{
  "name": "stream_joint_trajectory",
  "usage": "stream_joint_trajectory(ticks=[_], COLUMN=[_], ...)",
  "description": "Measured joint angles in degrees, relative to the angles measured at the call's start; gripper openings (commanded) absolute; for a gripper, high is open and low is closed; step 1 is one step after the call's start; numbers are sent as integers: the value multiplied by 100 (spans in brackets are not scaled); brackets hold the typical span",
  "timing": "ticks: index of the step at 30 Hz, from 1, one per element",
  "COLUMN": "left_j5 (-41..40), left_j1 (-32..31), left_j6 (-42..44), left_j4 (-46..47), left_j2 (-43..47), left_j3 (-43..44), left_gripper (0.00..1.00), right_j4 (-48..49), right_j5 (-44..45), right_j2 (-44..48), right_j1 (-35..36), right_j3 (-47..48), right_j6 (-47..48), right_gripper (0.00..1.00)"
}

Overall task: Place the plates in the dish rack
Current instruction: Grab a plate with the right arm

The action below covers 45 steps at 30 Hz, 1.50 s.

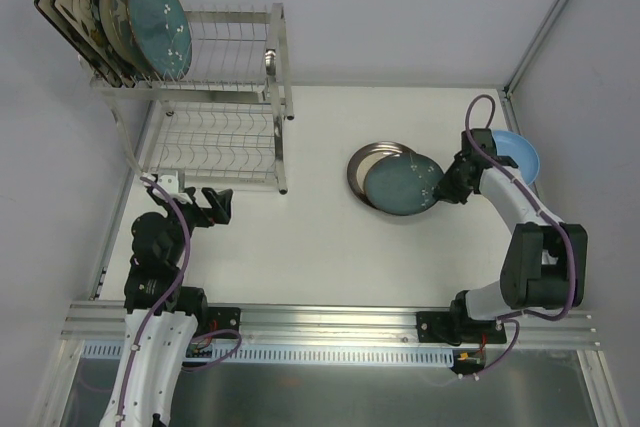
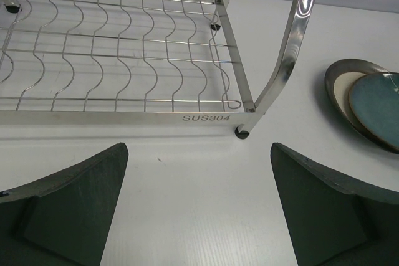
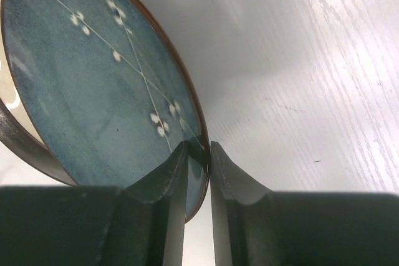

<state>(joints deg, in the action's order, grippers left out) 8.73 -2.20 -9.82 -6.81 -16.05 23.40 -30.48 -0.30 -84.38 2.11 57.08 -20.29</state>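
Teal plate (image 3: 93, 79) — rim pinched in right gripper (image 3: 199, 149); left gripper (image 2: 198, 151) spread wide.

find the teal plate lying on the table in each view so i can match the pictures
Top external: the teal plate sits right of centre on the table, at the right gripper.
Left wrist: at the right edge, partly cut off.
Right wrist: fills the upper left, its rim between the gripper fingers.
Shared landmark: the dark-rimmed cream plate under it, in all three.
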Motion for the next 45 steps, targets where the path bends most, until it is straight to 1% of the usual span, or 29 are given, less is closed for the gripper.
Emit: stream_joint_trajectory(ticks=[9, 11, 14, 19, 25, 28, 30, 36, 45], left_j5=[4, 9, 46, 330, 905, 1084, 1121, 990, 214], left_j1=[-50, -50, -72, -122, -212, -411, -629, -1672, -3222], left_j6=[0, 0, -7, -144, -614, -881, -1058, -1639, -2378], left_j4=[2, 2, 2, 4, 0, 0, 2, 17, 212], left_j2=[-55, -72, -79, -197, -730, -994, -1174, -1829, -3281], left_j3=[0, 0, 0, 0, 138, 284, 407, 835, 1537], left_gripper=[99, 99, 99, 98, 96, 96, 96, 98, 99], right_j4=[608, 758, 940, 1185, 1364, 1512, 1624, 1917, 2194], right_j5=[-424, -503, -590, -791, -1097, -1311, -1462, -1864, -2109], right_j2=[343, 348, 348, 348, 498, 664, 772, 977, 1193], right_j1=[-214, -214, -214, -271, -413, -498, -555, -708, -833], right_j3=[-723, -800, -901, -1023, -1180, -1307, -1397, -1580, -1768], right_j6=[-52, -61, -68, -85, -157, -208, -243, -367, -542], right_gripper=[3, 1, 1, 1, 0, 1, 1, 1, 0])
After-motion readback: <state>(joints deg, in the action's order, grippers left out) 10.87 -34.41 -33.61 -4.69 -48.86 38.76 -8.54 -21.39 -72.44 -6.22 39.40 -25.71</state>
